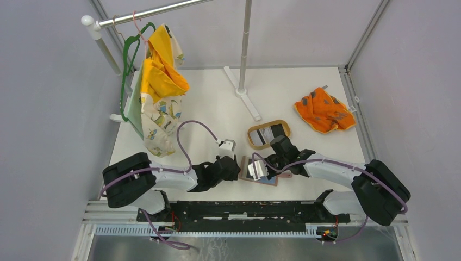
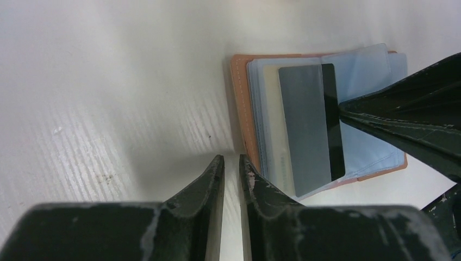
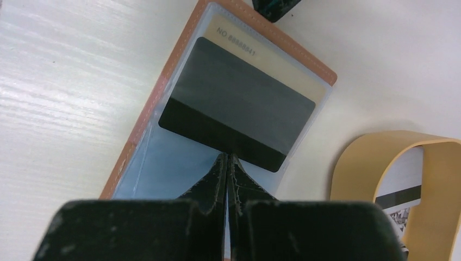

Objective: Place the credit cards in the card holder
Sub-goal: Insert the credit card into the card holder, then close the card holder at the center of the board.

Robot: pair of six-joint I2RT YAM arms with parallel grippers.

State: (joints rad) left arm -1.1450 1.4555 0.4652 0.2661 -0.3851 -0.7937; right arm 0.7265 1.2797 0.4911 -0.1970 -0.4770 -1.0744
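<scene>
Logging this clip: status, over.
Right gripper jaws shut against grey credit card edge. Left gripper jaws slightly apart, empty, beside card holder. Card atop open holder. No obstruction.

Card holder (image 2: 237,92): tan leather-like cover, matt, stitched along the rim.
Sleeves (image 2: 369,65): clear soft plastic, glossy, blue-grey tint.
Credit card (image 3: 239,92): plastic, satin grey face, glossy black stripe.
Counter (image 2: 108,81): white-painted, wood-grain ridges, faint sheen.
Tray (image 3: 359,163): light wood, smooth.
Jaws: black matt plastic, scuffed pale at the edges.
Cloth (image 1: 323,111): orange woven fabric, crumpled.
Rail (image 1: 157,12): polished metal.
</scene>
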